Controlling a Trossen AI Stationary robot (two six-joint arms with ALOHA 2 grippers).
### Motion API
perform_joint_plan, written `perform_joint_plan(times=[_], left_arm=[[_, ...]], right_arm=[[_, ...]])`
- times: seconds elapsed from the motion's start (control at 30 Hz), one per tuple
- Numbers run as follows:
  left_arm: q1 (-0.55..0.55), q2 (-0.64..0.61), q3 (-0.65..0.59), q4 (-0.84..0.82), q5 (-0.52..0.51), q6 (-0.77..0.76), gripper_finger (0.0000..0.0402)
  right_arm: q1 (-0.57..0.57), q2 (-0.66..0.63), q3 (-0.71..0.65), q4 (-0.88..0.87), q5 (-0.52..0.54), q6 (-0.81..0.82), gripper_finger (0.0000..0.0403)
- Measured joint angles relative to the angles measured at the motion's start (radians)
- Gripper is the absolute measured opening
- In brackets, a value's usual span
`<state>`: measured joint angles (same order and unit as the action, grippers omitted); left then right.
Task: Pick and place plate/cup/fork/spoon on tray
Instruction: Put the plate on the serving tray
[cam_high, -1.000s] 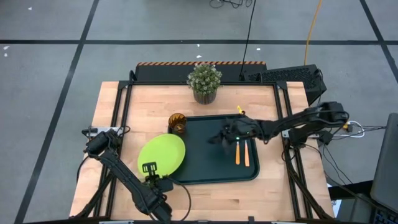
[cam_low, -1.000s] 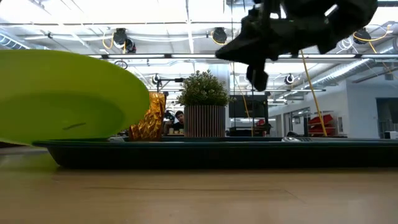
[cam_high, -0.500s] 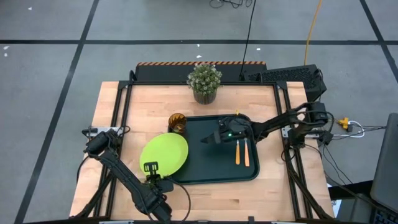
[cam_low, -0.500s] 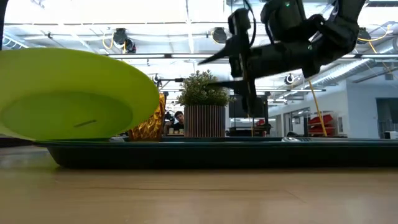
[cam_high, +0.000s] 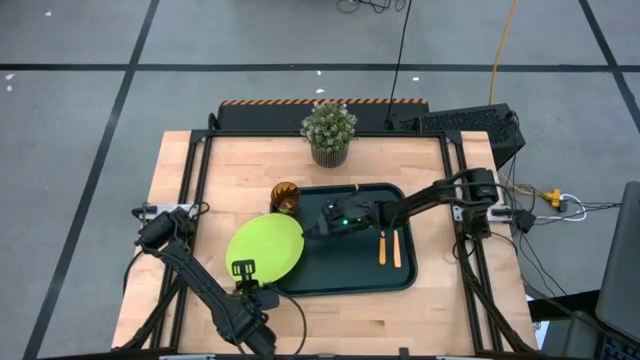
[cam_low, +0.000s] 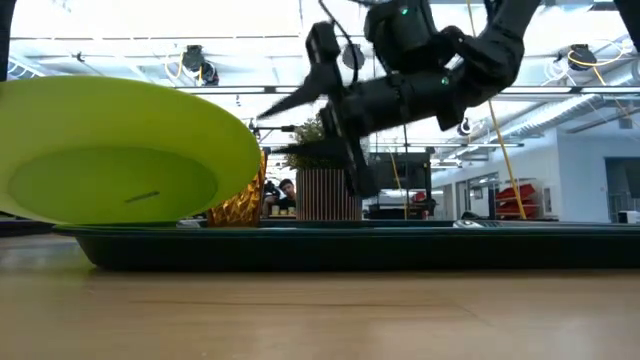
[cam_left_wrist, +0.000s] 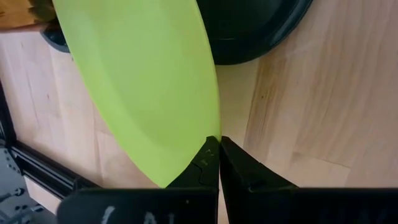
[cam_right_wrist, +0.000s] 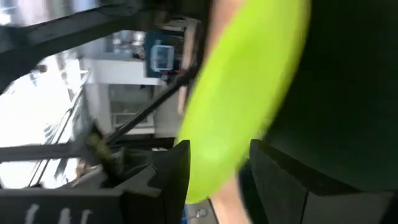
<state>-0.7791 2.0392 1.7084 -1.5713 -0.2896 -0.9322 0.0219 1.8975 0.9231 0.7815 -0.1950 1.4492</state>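
Observation:
The lime-green plate (cam_high: 265, 250) is held tilted at the tray's left end by my left gripper (cam_high: 243, 270), which is shut on it. My right gripper (cam_high: 312, 228) hangs open above the dark tray (cam_high: 350, 275), its fingers pointing at the plate's right edge and just short of it. In the right wrist view the plate (cam_right_wrist: 242, 93) shows ahead, between the two fingers. The amber cup (cam_high: 285, 197) stands on the tray in its far left corner. The fork and spoon lie on the tray side by side, one orange handle (cam_high: 381, 247) beside the other (cam_high: 396, 245); which is which I cannot tell. My left gripper pinches the plate's rim (cam_left_wrist: 211, 134) at its near edge between its two fingertips, coming from the table's near side. The plate is tilted, its held edge raised and its far right side low over the tray's left rim (cam_low: 100, 240); whether it touches there I cannot tell.
A potted plant (cam_high: 328, 132) stands at the table's far edge behind the tray. A dark box (cam_high: 465, 125) sits at the far right corner. Bare wood lies along the near edge (cam_high: 340, 320) and on the left side.
My right gripper has opened and gone from over the cutlery toward the table's left, across the tray toward the plate. The plate, still in my left gripper's hold, has crept a little toward the tray.

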Motion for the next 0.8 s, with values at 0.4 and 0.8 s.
perform_joint_plan(times=[0.4, 0.8], left_arm=[[-0.015, 0.000, 0.000, 0.001, -0.010, -0.008, 0.0000], [-0.004, 0.000, 0.000, 0.001, -0.071, 0.041, 0.0000]], right_arm=[[-0.014, 0.008, -0.004, -0.067, -0.011, 0.171, 0.0160], [0.005, 0.009, -0.004, -0.060, 0.044, 0.208, 0.0160]])
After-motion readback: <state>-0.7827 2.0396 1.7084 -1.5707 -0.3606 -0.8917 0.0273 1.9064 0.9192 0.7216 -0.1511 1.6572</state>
